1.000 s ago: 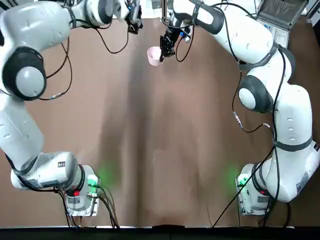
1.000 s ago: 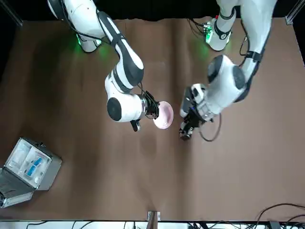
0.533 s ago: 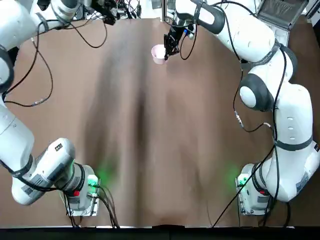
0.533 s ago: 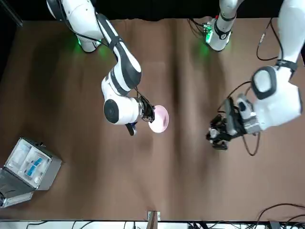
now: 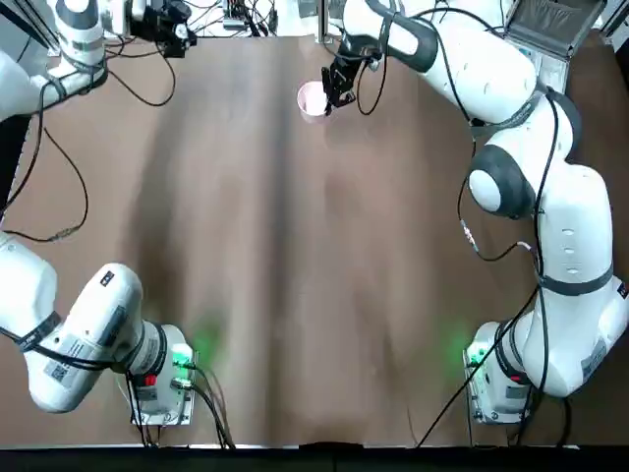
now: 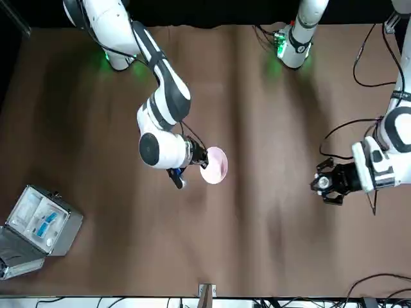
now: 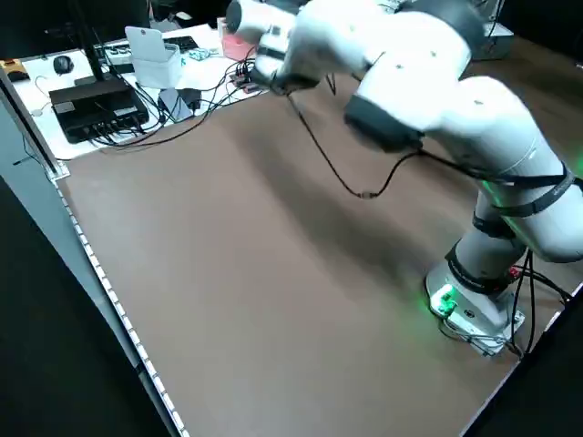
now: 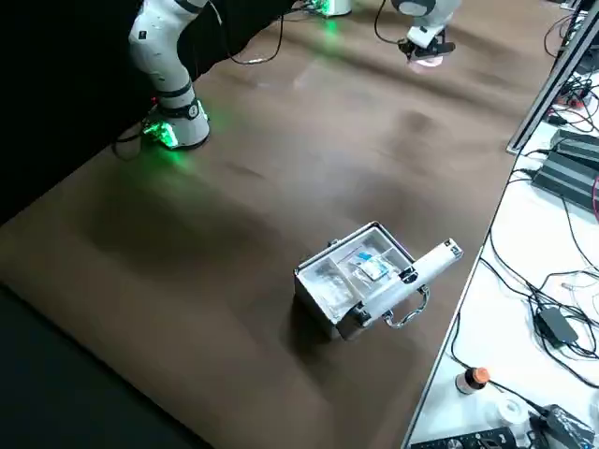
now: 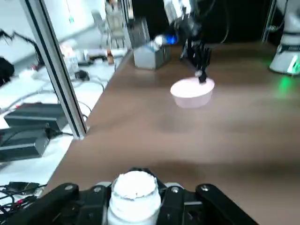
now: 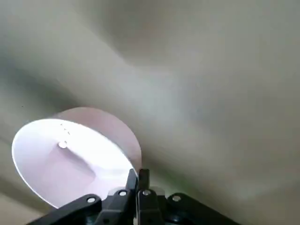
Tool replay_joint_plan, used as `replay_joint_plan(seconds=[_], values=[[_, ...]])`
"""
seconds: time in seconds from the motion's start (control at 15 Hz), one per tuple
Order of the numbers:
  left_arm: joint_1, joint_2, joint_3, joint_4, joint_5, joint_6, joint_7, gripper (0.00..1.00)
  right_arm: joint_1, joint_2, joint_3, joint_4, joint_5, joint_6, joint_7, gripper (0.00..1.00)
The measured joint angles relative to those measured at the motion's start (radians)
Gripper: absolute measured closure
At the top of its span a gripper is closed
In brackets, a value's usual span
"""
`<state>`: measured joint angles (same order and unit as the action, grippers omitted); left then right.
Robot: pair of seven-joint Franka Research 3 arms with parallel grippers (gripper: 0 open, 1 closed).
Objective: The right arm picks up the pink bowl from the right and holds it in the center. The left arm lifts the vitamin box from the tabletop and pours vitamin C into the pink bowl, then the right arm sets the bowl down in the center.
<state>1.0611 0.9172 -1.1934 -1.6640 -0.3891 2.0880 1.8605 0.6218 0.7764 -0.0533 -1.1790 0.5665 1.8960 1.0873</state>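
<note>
The right pincer is closed on the rim of the pink bowl and holds it raised above the brown worktop, near the middle of the edge across from the arm bases. The bowl's whitish interior faces the right wrist camera (a small round white piece lies inside it, with a few tiny specks along the wall).

The left pincer grips the vitamin box, a small white roundish container whose top shows between the two fingers. In the top view this pincer hangs at the far edge of the worktop on the robot's left, well apart from the bowl. The left arm reaches forward along its own side; the right arm bends inward over the worktop from its base.

The grey hinged case stands open on the worktop on the robot's right side (clear compartments, blue-and-white contents), its lid folded outward. Beyond the worktop, a white table carries black boxes, tangled cables and a small bottle with an orange cap. A metal post rises at the worktop's edge.
</note>
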Motion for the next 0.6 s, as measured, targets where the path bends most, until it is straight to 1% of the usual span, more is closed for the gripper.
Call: replay_joint_plan(seconds=[0.13, 0.33, 0.47, 0.6], values=[[0.036, 0.055, 0.020, 0.013, -0.013, -0.068, 0.061, 0.90, 0.002, 0.022, 0.000, -0.016, -0.018, 0.033, -0.089, 0.98], [0.044, 0.092, 0.115, 0.038, -0.114, -0.187, 0.162, 0.90, 0.001, 0.075, 0.000, -0.030, -0.023, 0.127, -0.173, 0.98], [0.038, 0.104, 0.167, 0.040, -0.157, -0.207, 0.247, 0.90, 0.002, 0.114, 0.000, -0.033, -0.023, 0.197, -0.201, 0.98], [0.027, 0.108, 0.210, 0.040, -0.167, -0.213, 0.302, 0.90, 0.004, 0.134, 0.001, -0.033, -0.023, 0.215, -0.213, 0.98]])
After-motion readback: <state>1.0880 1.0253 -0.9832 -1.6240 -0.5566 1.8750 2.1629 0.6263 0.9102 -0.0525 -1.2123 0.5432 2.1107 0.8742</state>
